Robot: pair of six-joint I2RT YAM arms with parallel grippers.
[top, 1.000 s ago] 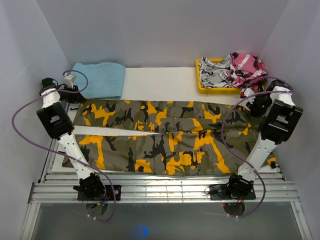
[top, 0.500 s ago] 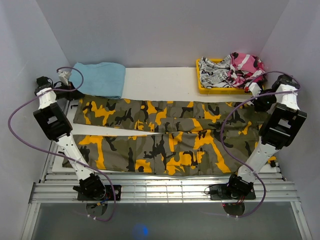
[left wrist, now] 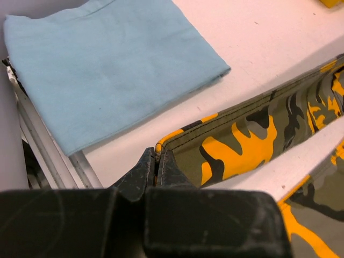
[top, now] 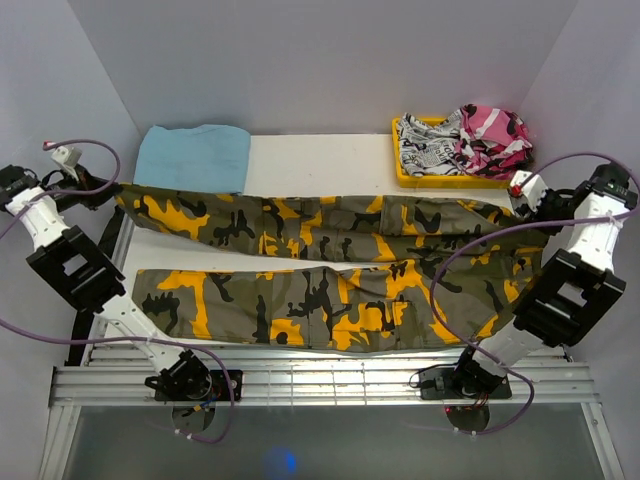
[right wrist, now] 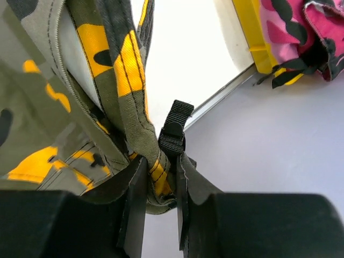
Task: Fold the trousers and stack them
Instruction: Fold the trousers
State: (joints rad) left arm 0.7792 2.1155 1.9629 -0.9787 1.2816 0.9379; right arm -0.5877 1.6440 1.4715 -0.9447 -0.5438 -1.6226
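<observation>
Left hand (left wrist: 157, 159) is pressed together right on the hem corner of the far leg, just in front of the blue cloth (top: 190, 158), at its left corner. The trousers (top: 320, 300) stretch along the counter (top: 320, 160) from in front of the cloth off to its right. The near leg lies flat and the far leg looks pulled taut between both hands. Right hand (right wrist: 160, 172), way right of the cloth, is pinching the waist edge next to a black webbing tab (right wrist: 173, 129).

My guess is the step is folding the far leg over the near one. So move both hands at the same pace, keep the fabric tight, and land edge on edge.

Far right of the cloth sits a yellow tray (top: 440, 181) of other clothes. No brand or label is readable, and the black-and-white print (top: 425, 150) is too small to make out.
</observation>
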